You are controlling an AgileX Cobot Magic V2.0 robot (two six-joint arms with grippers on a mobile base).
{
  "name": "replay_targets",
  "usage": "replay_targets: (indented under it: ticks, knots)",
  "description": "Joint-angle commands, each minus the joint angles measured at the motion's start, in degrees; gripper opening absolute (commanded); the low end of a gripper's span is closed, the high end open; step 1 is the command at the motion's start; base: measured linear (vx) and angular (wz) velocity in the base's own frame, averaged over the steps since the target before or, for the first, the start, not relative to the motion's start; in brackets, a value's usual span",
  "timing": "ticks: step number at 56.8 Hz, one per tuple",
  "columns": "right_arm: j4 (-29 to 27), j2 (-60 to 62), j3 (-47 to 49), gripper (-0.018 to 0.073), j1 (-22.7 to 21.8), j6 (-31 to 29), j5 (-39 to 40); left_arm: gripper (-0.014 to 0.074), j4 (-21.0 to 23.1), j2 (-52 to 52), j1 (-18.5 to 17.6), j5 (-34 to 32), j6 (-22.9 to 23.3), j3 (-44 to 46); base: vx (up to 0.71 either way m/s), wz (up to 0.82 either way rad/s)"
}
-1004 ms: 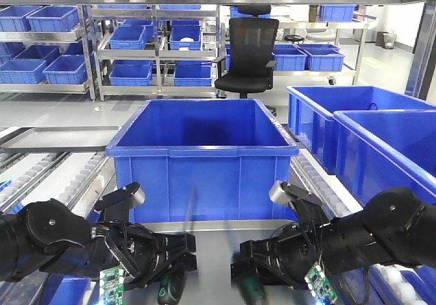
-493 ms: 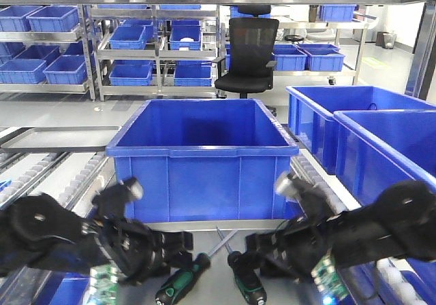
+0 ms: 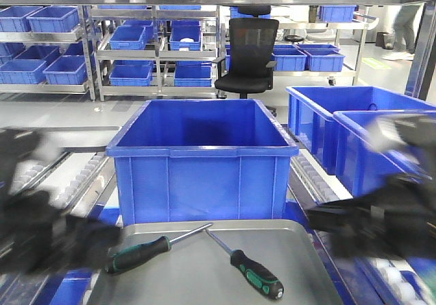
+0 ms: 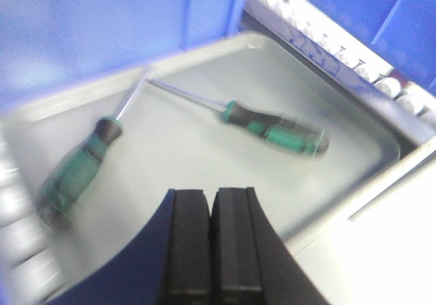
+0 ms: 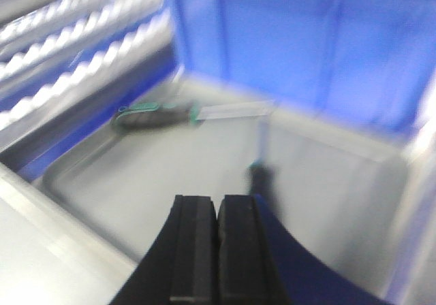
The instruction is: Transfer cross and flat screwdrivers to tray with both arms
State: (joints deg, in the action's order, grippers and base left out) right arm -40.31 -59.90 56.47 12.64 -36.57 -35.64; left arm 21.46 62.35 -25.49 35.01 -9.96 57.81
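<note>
- Left gripper (image 4: pixel 211 240) up close in its wrist view: black fingers pressed flat together, pinching nothing, held over the tray's near edge.
- Right gripper (image 5: pixel 218 247), same story in its own view: pads squeezed together, empty, above the tray.
- In the front view both arms are only dark smears, one off each side of the tray.
- Tray (image 3: pixel 177 284), grey metal, lies just in front of the bin.
- Left screwdriver (image 3: pixel 139 252) lies flat on the tray, green-and-black handle toward the tray's left edge, shaft running up and right toward the bin.
- Right screwdriver (image 3: pixel 255 274) lies flat too, handle toward the tray's near right corner, shaft slanting up and left.
- Their tips come close together near the tray's far middle, making a shallow V.
- No writing is readable on either handle; too blurred.
- Bin (image 3: pixel 204 162), big and blue, stands directly behind the tray.
- Chair (image 3: pixel 248 53), black, stands beyond the bin.
</note>
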Motion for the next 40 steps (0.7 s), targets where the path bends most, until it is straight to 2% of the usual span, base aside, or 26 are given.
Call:
replay_targets:
  ticks: [1, 8, 18, 26, 40]
  knots:
    - [-2.2, 7.9, -6.8, -0.0009, -0.3, -4.2, 11.5, 0.0, -0.4, -6.9, -0.1, -7.2, 0.2, -4.3, 0.0, 0.0]
    - [-4.6, 19.8, -19.0, -0.0008, -0.3, -7.9, 20.9, 0.0001, -0.7, -17.3, -0.1, -13.9, -0.1, -16.2, 0.0, 0.0]
    - [-5.1, 33.7, -31.4, -0.0008, -0.3, -9.0, 26.5, 0.0001, -0.6, -29.4, -0.1, -17.9, -0.9, -27.3, 0.0, 0.0]
    - [-5.1, 39.0, -34.7, -0.0008, -0.3, -9.0, 27.7, 0.0002, -0.6, -33.2, -0.1, -19.9, -0.9, -29.4, 0.0, 0.0]
    - [-5.2, 39.3, -34.9, -0.0008, -0.3, -8.9, 27.0, 0.0003, -0.6, -33.4, -0.1, -19.5, -0.9, -29.4, 0.0, 0.0]
